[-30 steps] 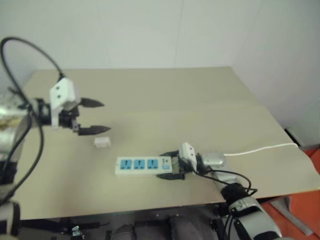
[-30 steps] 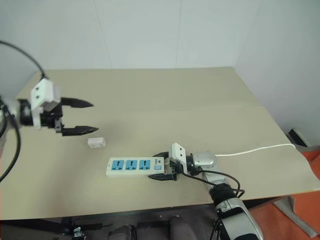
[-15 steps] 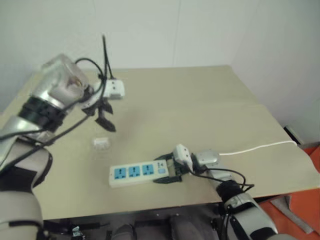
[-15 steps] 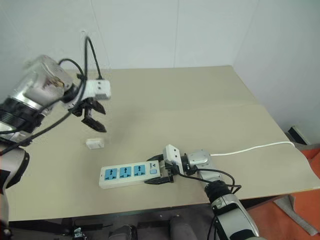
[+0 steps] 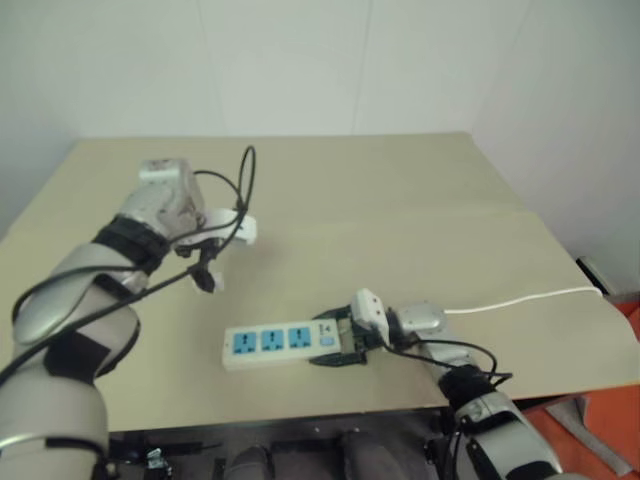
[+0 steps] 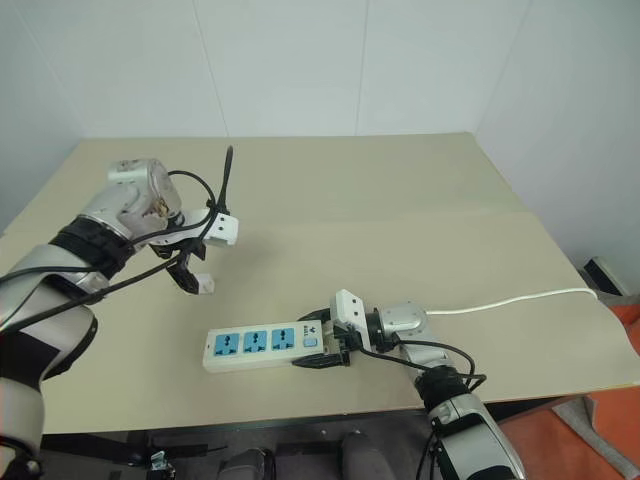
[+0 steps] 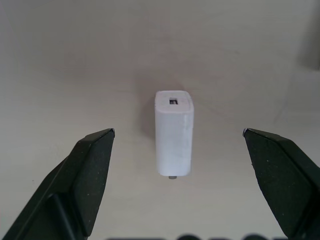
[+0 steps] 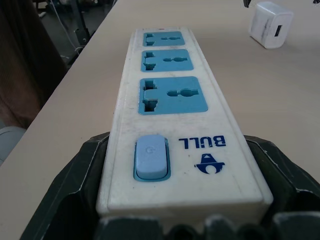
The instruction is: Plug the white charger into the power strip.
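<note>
White plastic sits nearest me: the power strip (image 6: pixel 268 343) lies flat by the tabletop's (image 6: pixel 400 220) front edge, its switch end clamped in my right pincer (image 6: pixel 322 350), one black finger pressed to each long side. On that end I can read "BULL" in blue beside a small logo, next to the pale blue rocker switch (image 8: pixel 150 156). Three blue sockets run away from the switch, all empty. A thin white cord (image 6: pixel 510 299) trails off past my right wrist toward the tabletop's right edge.

Farther out and to the left lies the white charger (image 7: pixel 173 132), on its side on the bare tabletop, well apart from the strip. It shows a small port on one end face and a bit of metal prong at the other. My left pincer (image 7: pixel 177 145) hangs over it pointing steeply down, fingers spread wide and released, one on each side of the block with clear gaps, touching nothing.

I judge I'm at the pick-up step: the strip is braced, the charger not yet grasped. Next I would lower the left pincer until the fingertips flank the charger's long sides, then clench squarely. After that the block needs turning so its prongs face down onto a socket, and that could slip if my grip lands off-centre.
</note>
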